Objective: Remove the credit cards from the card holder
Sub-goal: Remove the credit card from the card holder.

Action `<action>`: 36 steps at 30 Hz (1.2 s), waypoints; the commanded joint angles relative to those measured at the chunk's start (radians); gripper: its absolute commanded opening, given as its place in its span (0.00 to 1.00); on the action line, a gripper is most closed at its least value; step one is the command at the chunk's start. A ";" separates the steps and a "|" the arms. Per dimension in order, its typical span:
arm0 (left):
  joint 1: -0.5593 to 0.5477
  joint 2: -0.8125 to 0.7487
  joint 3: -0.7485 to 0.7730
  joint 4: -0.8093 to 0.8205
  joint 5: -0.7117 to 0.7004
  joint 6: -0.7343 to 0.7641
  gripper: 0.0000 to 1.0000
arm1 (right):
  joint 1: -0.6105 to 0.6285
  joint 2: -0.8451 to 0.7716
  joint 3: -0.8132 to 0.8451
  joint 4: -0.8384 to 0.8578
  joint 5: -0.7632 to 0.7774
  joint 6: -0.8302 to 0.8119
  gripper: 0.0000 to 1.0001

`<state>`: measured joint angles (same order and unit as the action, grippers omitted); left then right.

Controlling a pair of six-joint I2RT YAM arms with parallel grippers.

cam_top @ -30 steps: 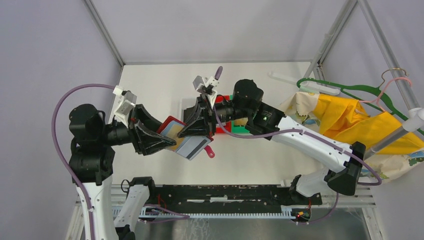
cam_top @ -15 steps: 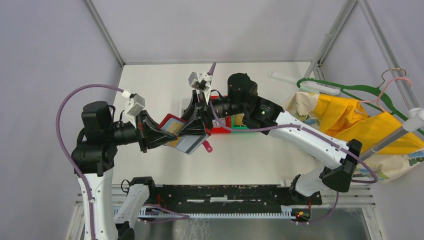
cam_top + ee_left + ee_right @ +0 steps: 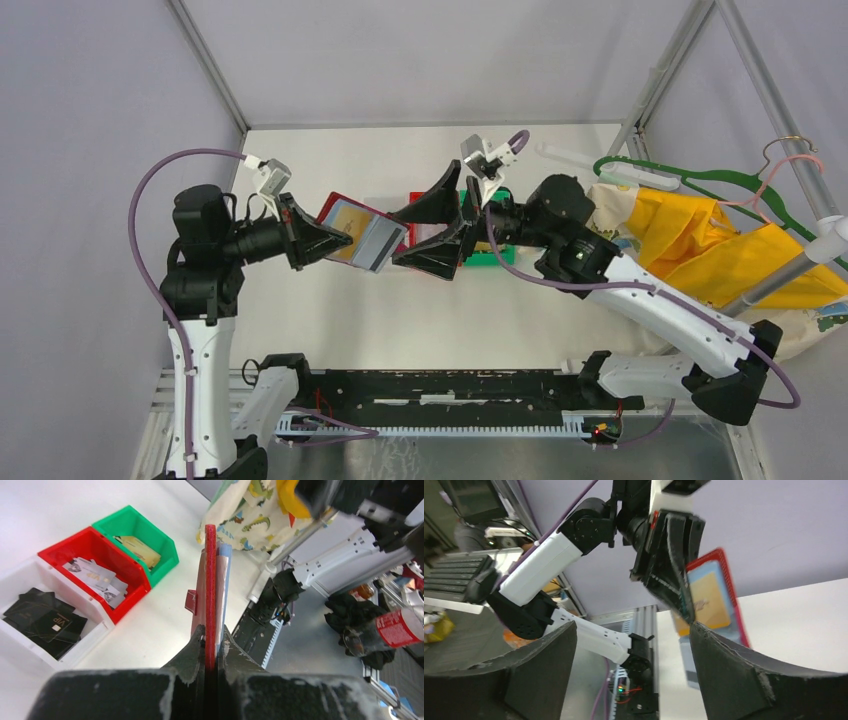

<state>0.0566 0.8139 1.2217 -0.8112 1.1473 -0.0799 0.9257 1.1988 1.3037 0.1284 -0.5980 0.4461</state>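
Above the table (image 3: 330, 160), left of middle, my left gripper (image 3: 335, 240) is clamped tight on the holder (image 3: 365, 235), held up in the air, off the surface. In the left wrist view the holder (image 3: 210, 580) is edge-on, red cover pinched between both fingers, pale blue-grey leaves on its right side, small red tab sticking out on the left. A gold-tan card (image 3: 346, 216) shows inside it, and the right wrist view shows the same card (image 3: 706, 597) in the pocket, red border round it. My right gripper (image 3: 410, 238) is spread wide, holding nothing, mouth facing the holder's free end. The holder is at its right-hand finger's tip in the wrist view; cannot tell if either finger touches it, looks just apart. Beyond the holder on the table sit three bins in a row: white bin (image 3: 85, 642) with black cards, red bin (image 3: 125, 605) with pale printed cards, green bin (image 3: 165, 565) with a tan card. Patterned cloth (image 3: 250, 515) lies further right, past the green bin. Card is in the holder, not out.
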 commanded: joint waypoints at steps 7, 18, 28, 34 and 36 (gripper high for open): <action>-0.001 -0.037 0.033 0.171 -0.026 -0.180 0.02 | 0.030 0.095 -0.254 0.539 -0.012 0.394 0.67; 0.000 -0.015 0.055 0.177 0.109 -0.208 0.02 | 0.032 0.189 -0.282 0.787 -0.006 0.554 0.64; 0.000 -0.048 0.078 0.175 0.137 -0.222 0.02 | 0.033 0.234 -0.227 0.751 0.018 0.549 0.60; -0.001 -0.075 0.055 0.146 0.073 -0.208 0.02 | 0.036 0.277 -0.214 0.900 0.020 0.646 0.47; 0.000 -0.078 0.048 0.145 0.074 -0.212 0.02 | 0.038 0.293 -0.207 0.920 0.024 0.665 0.44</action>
<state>0.0570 0.7536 1.2507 -0.6788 1.2026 -0.2569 0.9604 1.4654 1.0389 0.9161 -0.5995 1.0485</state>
